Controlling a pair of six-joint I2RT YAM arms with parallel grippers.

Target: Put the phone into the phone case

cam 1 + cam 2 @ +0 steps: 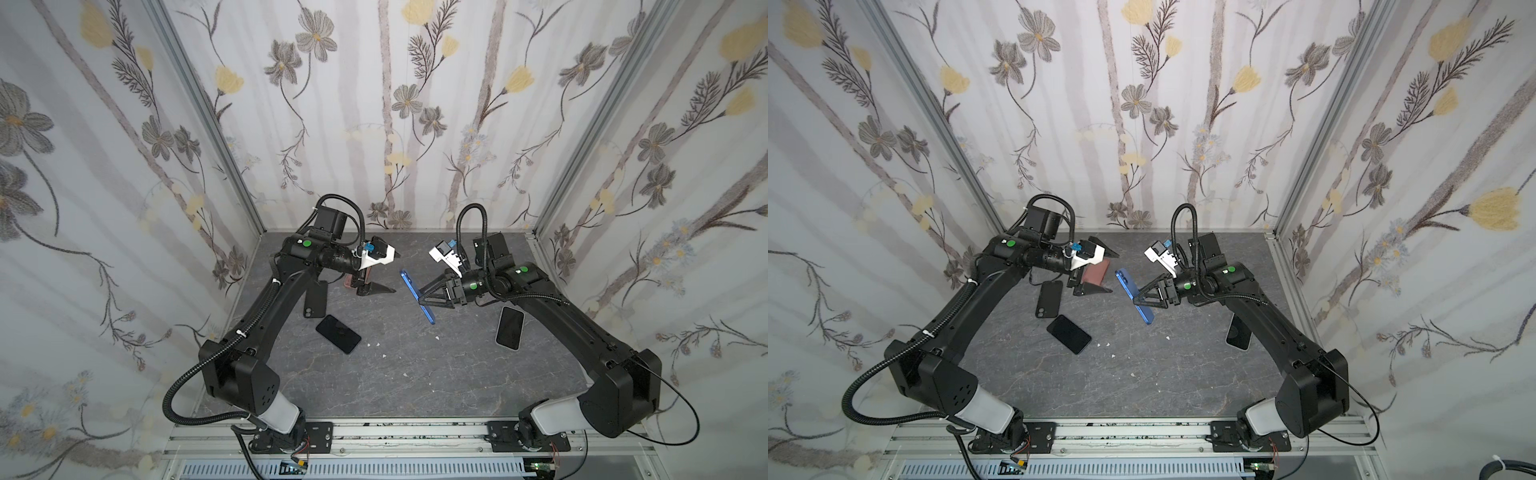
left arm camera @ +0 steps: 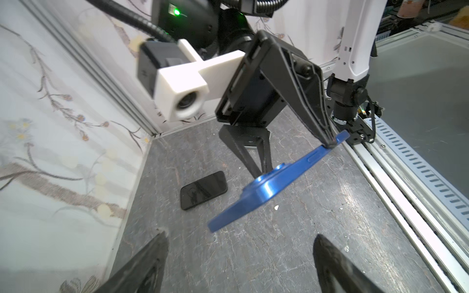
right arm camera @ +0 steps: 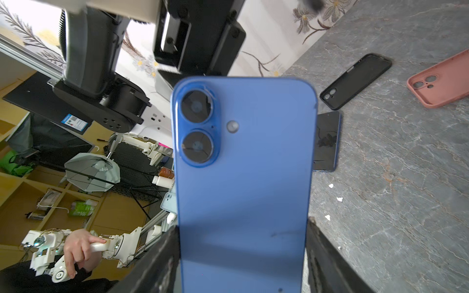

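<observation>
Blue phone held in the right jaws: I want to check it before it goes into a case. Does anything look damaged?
Yes. In the right wrist view both rear camera lenses of the blue phone are cracked: upper lens, lower lens. Small white fragments lie on the table nearby.

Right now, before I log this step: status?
Left hand open, empty. Right hand shut on blue phone, held in the air. Black case, pink case empty near left hand. Spare phone beside black case.
</observation>
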